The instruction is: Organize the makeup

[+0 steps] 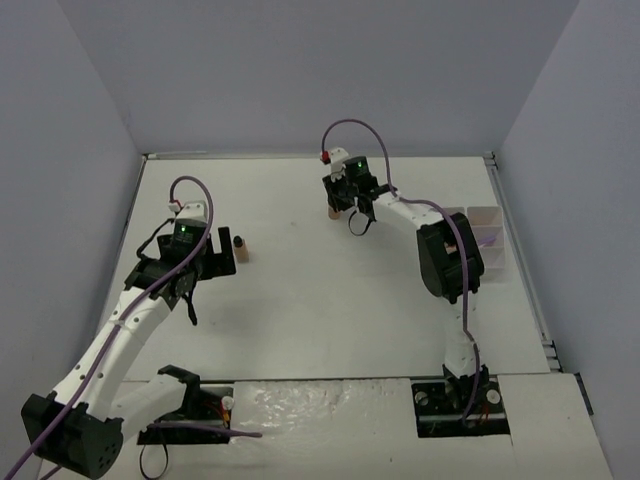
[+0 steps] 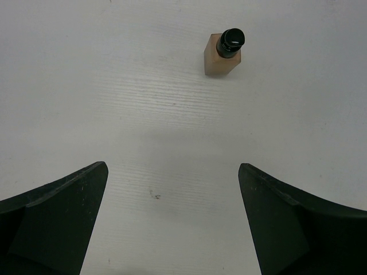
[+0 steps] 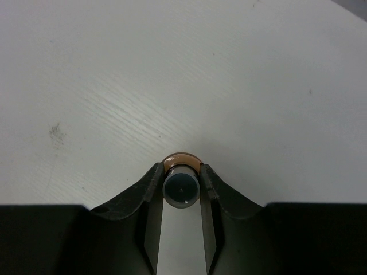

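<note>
Tan square bottle with a black cap point(image 2: 222, 54) stands upright on the white table point(image 2: 86, 86), at 1 o'clock from the left gripper point(image 2: 173, 167), whose jaws are wide apart. The right gripper point(image 3: 182, 167) is clamped on 1 round-capped tan bottle point(image 3: 182, 188).

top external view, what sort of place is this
Likely a robot lab test cell: a white table boxed in by plain grey walls, two robot arms bolted at its near edge, and a white compartment tray.
</note>
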